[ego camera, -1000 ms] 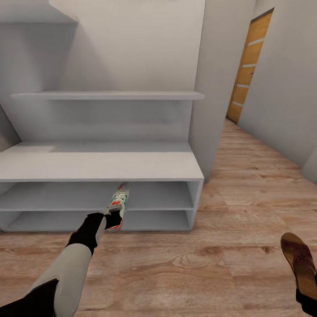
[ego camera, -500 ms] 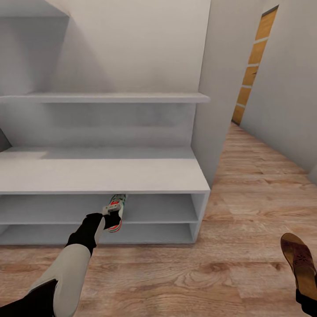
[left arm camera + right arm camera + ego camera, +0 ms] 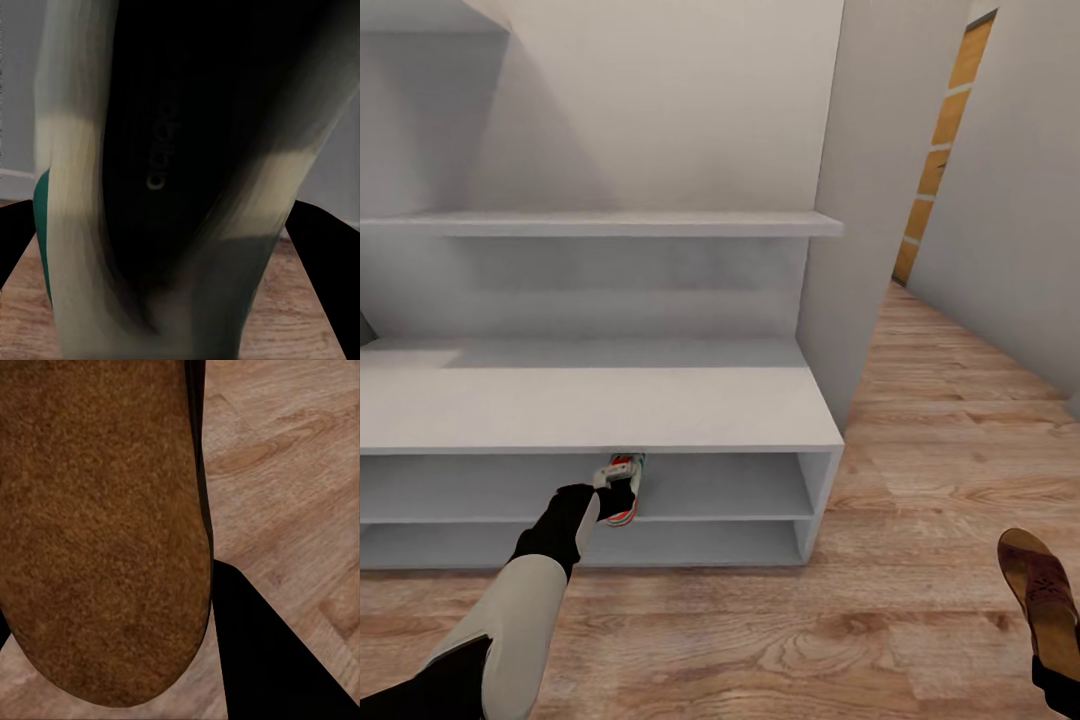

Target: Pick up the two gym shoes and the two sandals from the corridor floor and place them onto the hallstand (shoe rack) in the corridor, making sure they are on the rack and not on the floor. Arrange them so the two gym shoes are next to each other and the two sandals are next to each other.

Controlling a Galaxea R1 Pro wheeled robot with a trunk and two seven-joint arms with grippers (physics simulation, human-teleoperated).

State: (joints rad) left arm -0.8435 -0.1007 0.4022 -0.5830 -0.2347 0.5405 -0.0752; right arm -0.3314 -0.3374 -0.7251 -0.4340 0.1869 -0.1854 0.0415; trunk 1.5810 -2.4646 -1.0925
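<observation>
Left gripper [image 3: 612, 497]: clamped on a gym shoe [image 3: 625, 487], toe in the hallstand [image 3: 600, 405]'s upper tier.
Left wrist view: the shoe's dark inside [image 3: 176, 150] close up (green edge beside it).
Right gripper [image 3: 1057, 683]: apparently grasping a sandal [image 3: 1040, 598] over the corridor floor [image 3: 880, 620]; its fingers are barely visible.
Right wrist view: the sandal's sole [image 3: 97, 525].
Change: the hallstand looms nearer as the camera advanced; the shoe reaches deeper under the bench top.

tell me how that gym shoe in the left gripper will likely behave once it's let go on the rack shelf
The gym shoe is held toe-first into the hallstand by the left gripper. It keeps its shape in the grip, so it is probably fairly stiff. Its sole looks broad and flat, so it should settle without rolling, though if released tilted it might tip onto its side.
</observation>
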